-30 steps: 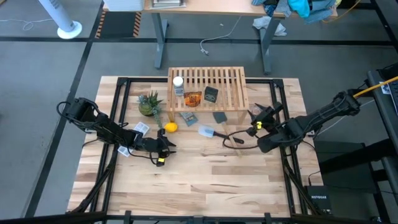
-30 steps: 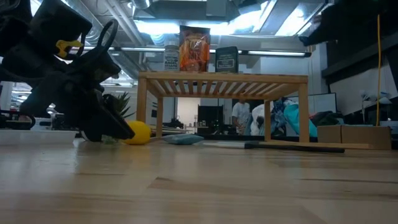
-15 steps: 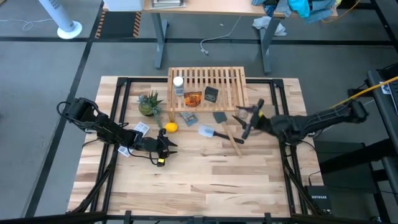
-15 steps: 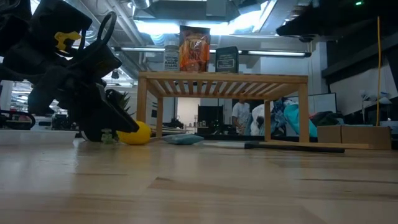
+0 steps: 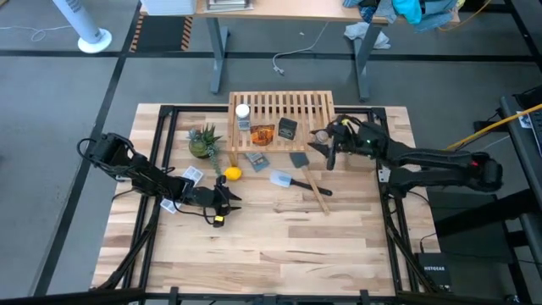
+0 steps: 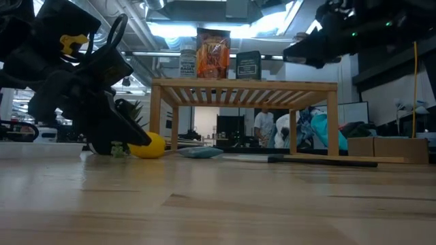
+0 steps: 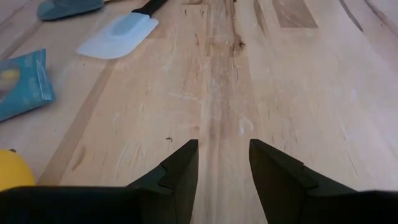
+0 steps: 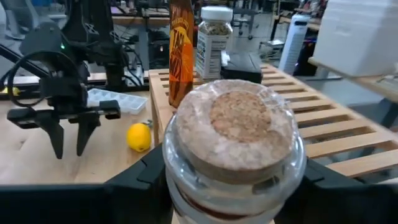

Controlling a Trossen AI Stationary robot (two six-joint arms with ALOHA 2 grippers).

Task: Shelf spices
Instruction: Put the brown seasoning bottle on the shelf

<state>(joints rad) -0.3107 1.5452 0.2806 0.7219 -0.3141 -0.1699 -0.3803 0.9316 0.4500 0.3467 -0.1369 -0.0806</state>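
The slatted wooden shelf (image 5: 292,108) stands at the table's far middle. On its left half stand the white-capped jar (image 5: 243,113), the orange container (image 5: 262,134) and the black square one (image 5: 288,128). All three also show on the shelf top (image 6: 242,85) in the low view. My right gripper (image 5: 325,141) hovers at the shelf's near right corner, shut on the small glass jar (image 8: 235,140), which has a cork lid. My left gripper (image 7: 221,167) is open and low over bare tabletop, near the lemon (image 5: 232,174). My right gripper pinches the glass jar by its round wall (image 8: 186,180) just under the cork lid (image 8: 239,112), one finger on each side. The jar is lifted clear of the table, lid up, beside the shelf's slats (image 8: 323,134).
In front of the shelf lie a lemon (image 6: 153,145), a pale spatula (image 5: 284,179) with a long handle, blue packets (image 5: 255,159), a dark square piece (image 5: 299,159) and a wooden stick (image 5: 315,193). A small potted plant (image 5: 202,141) stands left of the shelf. The shelf's right half is bare slats.
My right gripper has swung level from above the spatula handle toward the far edge, arriving at the shelf's near right corner with the jar. In the low view it has moved left to above the shelf's right end.
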